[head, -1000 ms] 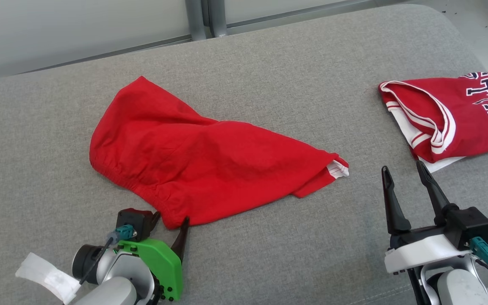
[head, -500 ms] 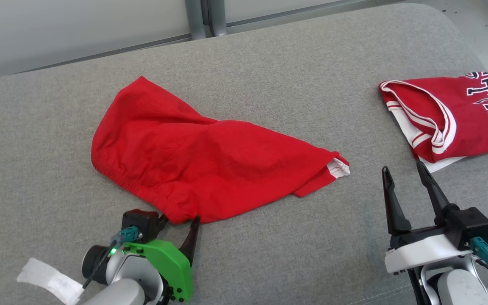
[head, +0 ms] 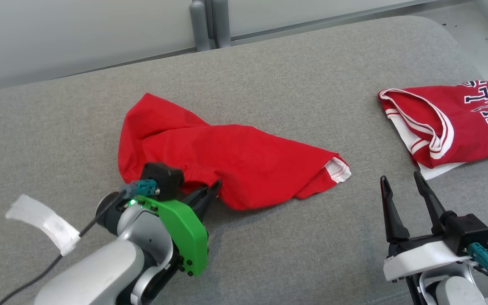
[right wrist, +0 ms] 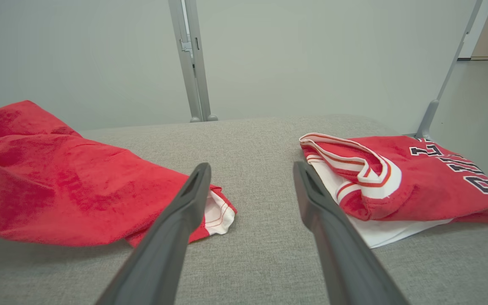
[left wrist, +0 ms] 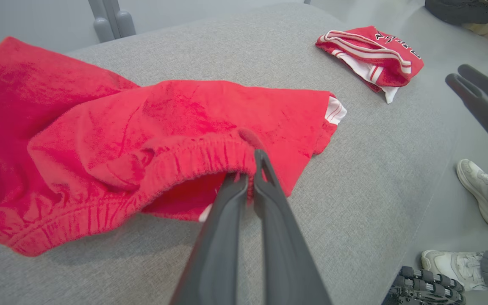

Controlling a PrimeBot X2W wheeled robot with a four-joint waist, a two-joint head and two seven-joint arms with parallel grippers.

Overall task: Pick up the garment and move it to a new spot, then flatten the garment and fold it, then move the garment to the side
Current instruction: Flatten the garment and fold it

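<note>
Well, the red garment (head: pixel 244 169) looks light and floppy: soft cloth that will sag and trail from any single pinch. The gathered elastic waistband seems the sensible hold — thicker, less likely to slip. The left gripper (left wrist: pixel 250 169) has its two fingers pressed together on that waistband, the near edge bunched up off the grey cushion (head: pixel 311 76), the rest lying mid-surface. The right gripper (head: pixel 400 178) hovers with fingers spread near the white-trimmed leg end, touching nothing — a folded jersey (head: pixel 460 123) just beyond

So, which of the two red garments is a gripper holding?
The plain red garment with the elastic waistband: the left gripper is shut on it. The folded lettered jersey lies apart.
</note>
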